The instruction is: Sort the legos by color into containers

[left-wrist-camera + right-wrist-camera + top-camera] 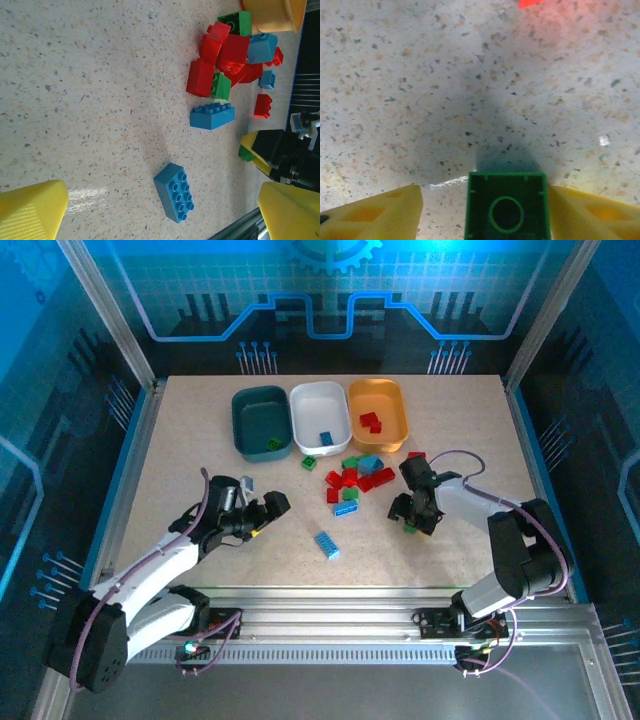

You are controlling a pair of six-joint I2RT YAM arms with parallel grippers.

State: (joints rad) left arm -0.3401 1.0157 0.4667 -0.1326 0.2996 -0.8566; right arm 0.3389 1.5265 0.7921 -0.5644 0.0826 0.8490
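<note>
Top external view: the dark teal tray (258, 420), white tray (320, 400) and orange-yellow tray (392, 405) stand side by side at the far end of the table (180, 440). A heap of mixed legos (355, 480) lies just near of them. The left gripper (268, 510) hangs left of a lone blue brick (327, 545). The right gripper (412, 520) is low, just right of the heap.

Left wrist view: the left jaws stand wide apart, with that blue brick flat on the table beyond them.

Right wrist view: a green brick (507, 205) sits between the yellow fingers (375, 215). The right one seems to touch it, but bare table shows on its left, so the jaws are apart, not clamped.
</note>
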